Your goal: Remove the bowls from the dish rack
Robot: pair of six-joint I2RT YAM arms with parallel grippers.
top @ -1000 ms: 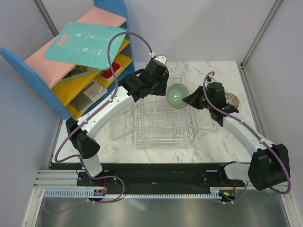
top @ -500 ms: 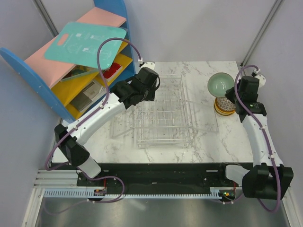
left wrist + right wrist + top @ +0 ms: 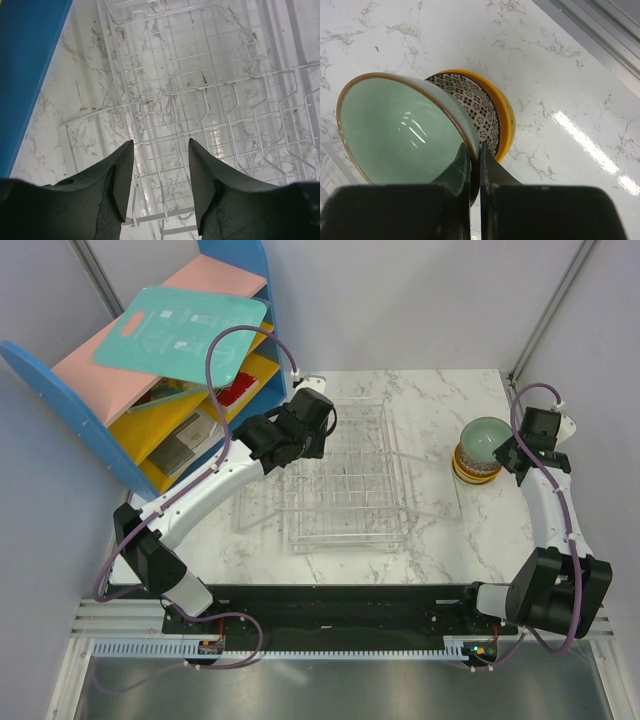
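Both arms rise from the near edge of the marble table (image 3: 440,530) and reach away from it. Just beyond their bases, the wire dish rack (image 3: 345,490) sits on the middle of the table, its long side running away from the arms. Marble veining shows through its thin white grid (image 3: 200,60).

The left gripper (image 3: 322,428) hangs over the rack's far left part. In the left wrist view (image 3: 161,145) its two dark fingers stand apart with nothing between them, pointing down at the wires and their upright prongs.

To the right of the rack and well apart from it, the right gripper (image 3: 512,452) is clamped on the rim of the mint green bowl (image 3: 487,435). Its fingers (image 3: 462,165) pinch the brown-edged lip from inside and outside. The bowl (image 3: 395,130) is tilted, with its opening turned toward the wrist camera. It sits at the top of a stack, over the mesh-patterned bowl (image 3: 480,107), which nests in the orange bowl (image 3: 506,115). Whether the mint bowl touches the one below cannot be told.

Farthest off, at the table's far left corner, stands the blue-and-yellow shelf unit (image 3: 30,360), with a teal board (image 3: 185,330) lying on top.
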